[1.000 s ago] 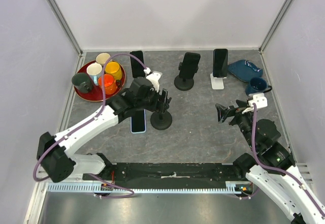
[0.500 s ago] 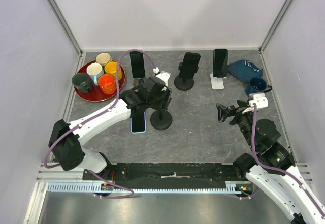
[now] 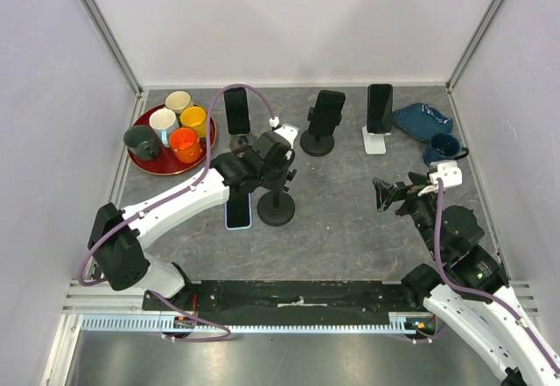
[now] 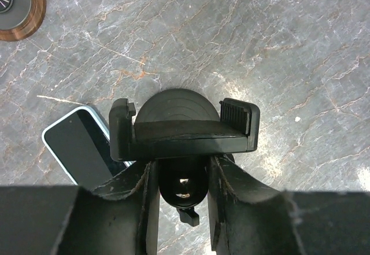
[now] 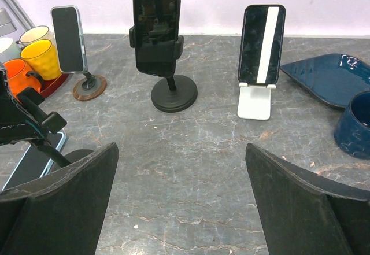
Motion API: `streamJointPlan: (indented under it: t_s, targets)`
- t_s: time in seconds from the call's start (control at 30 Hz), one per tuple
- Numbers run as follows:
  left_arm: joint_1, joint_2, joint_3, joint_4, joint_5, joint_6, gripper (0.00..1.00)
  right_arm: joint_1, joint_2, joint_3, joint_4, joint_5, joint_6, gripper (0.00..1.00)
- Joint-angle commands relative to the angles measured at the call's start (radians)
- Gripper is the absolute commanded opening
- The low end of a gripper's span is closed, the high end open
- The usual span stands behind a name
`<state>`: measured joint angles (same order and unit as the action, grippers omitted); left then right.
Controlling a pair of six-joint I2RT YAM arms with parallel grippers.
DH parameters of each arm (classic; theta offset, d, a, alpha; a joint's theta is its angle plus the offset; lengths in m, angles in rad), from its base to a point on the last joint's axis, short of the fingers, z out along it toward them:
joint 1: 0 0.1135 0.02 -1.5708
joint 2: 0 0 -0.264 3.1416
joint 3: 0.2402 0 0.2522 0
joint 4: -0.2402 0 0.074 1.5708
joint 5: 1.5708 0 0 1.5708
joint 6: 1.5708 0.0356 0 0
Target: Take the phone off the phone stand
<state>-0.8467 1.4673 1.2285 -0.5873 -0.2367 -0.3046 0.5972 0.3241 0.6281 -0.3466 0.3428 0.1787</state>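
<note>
Left wrist: your left claw (image 4: 182,171) straddles the stand (image 4: 193,136), grip unclear; phone (image 4: 78,148) half hidden beside it. Right claw (image 5: 180,151) wide, empty.

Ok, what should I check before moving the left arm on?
1. Near black stand's clamp empty: ok.
2. Blue-cased phone lying flat on the table: ok.
3. Left gripper clear of that stand: not ok, fingers flank its neck; grip cannot tell.
4. Right gripper open, out of the way: ok.
5. Far stands emptied: not ok; wood-base stand's phone, far black stand's phone, white stand's phone all mounted.
</note>
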Motion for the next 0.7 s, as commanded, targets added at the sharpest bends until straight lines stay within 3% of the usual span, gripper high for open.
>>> streamJointPlan:
  t_s: [0.0, 0.17, 0.27, 0.47, 0.53, 0.67]
  targets:
    - [-0.008, -0.056, 0.101, 0.029, -0.024, 0.035, 0.02, 0.0, -0.011, -0.01, 0.02, 0.016, 0.001, 0.98]
    - [0.004, -0.14, 0.143, -0.009, -0.145, 0.068, 0.02, 0.0, -0.014, -0.01, 0.018, 0.013, -0.001, 0.98]
    - [0.069, -0.186, 0.128, -0.042, -0.181, 0.076, 0.02, 0.0, -0.016, -0.01, 0.018, 0.009, -0.001, 0.98]
    - [0.329, -0.357, -0.056, -0.046, -0.113, 0.068, 0.02, 0.0, -0.02, -0.011, 0.018, -0.011, 0.002, 0.98]
    - [0.467, -0.419, -0.104, -0.04, -0.055, 0.07, 0.02, 0.001, -0.019, -0.011, 0.018, -0.022, 0.004, 0.98]
    - [0.638, -0.499, -0.233, -0.011, -0.121, 0.093, 0.02, 0.001, -0.017, -0.01, 0.02, -0.037, 0.005, 0.98]
